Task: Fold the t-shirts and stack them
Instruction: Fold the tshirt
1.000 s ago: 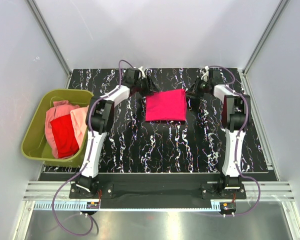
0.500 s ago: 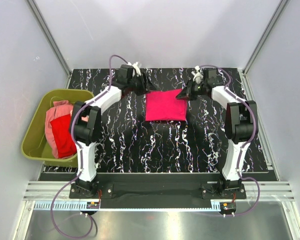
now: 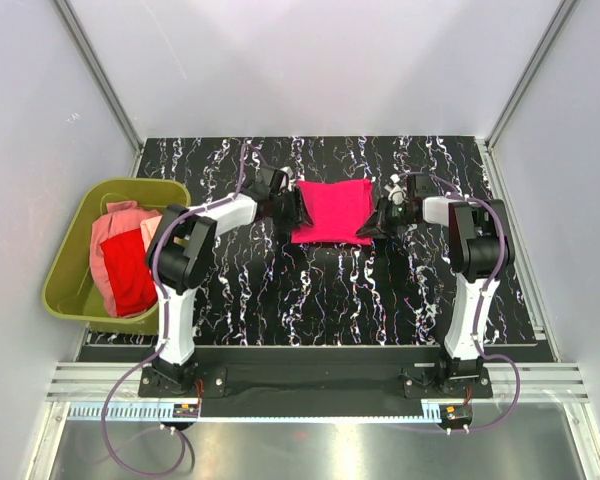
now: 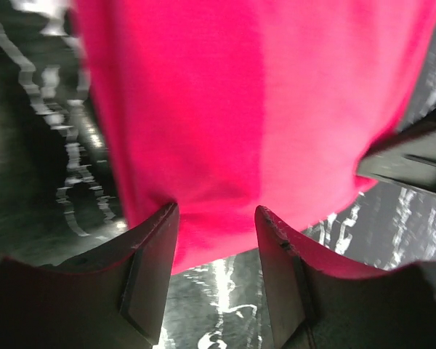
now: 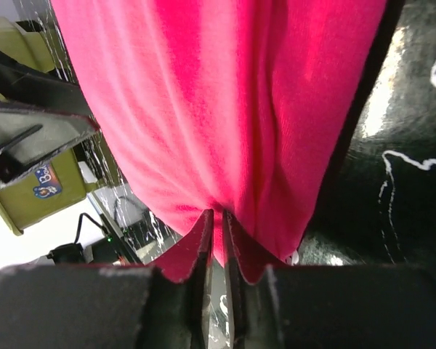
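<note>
In the top view I am looking down on the magenta t-shirt, which is lying folded into a neat rectangle on the table in the upper middle of the frame. The left gripper is sitting at its left edge and the right gripper at its lower right corner. At the left of the frame the tub is holding the red t-shirt and the salmon t-shirts.

In the left wrist view the fingers are standing well apart. The shirt's near edge is lying between them across the lower middle of the frame, and nothing is clamped. I am judging that this side needs to get low, so the lower finger slides under every layer before I close.

In the right wrist view the fingers are all but together, pinching a bunched ridge of the magenta cloth at the bottom centre. That pinch looks shallow and may be catching only the top layers.

For the next fold I am planning to match both grips and lift evenly, so the rectangle is not skewing or opening up.
</note>
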`<state>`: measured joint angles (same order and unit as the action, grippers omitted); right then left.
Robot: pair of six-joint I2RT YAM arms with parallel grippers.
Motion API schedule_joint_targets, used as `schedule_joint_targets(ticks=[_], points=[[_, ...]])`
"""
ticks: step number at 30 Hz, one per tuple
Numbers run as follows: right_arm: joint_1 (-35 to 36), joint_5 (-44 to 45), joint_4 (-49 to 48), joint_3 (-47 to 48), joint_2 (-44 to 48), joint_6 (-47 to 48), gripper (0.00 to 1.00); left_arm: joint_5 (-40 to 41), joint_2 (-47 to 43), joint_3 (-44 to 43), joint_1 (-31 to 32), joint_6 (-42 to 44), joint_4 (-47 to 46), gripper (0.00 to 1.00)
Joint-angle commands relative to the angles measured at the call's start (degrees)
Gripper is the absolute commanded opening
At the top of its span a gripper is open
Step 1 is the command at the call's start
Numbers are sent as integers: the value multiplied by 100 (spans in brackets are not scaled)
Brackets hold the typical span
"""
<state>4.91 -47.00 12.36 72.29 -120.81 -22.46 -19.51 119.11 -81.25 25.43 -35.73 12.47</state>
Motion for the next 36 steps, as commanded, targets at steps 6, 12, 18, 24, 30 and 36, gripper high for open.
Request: schedule_joint_targets(ticks=[6,12,18,24,30,36], points=[[-60,455,108,434,664,259,37,-113,-389,-680,-135,145,169,55],[-60,1000,363,1672,85,558,61,-176,356,-1752,-249,399,317,55],[-69,1404,890,3000,-889,865,64,-325,1078,-2394,-442,399,81,55],[-78,1554,953,3686,-1356,936,61,-335,1597,-2913,-548,461,-34,56],[-139,1562,795,4003,-1761,779,40,-317,1887,-3072,-662,198,-245,56],[-306,1257,162,3546,-1726,506,11,-194,2028,-3037,-759,-39,-245,56]])
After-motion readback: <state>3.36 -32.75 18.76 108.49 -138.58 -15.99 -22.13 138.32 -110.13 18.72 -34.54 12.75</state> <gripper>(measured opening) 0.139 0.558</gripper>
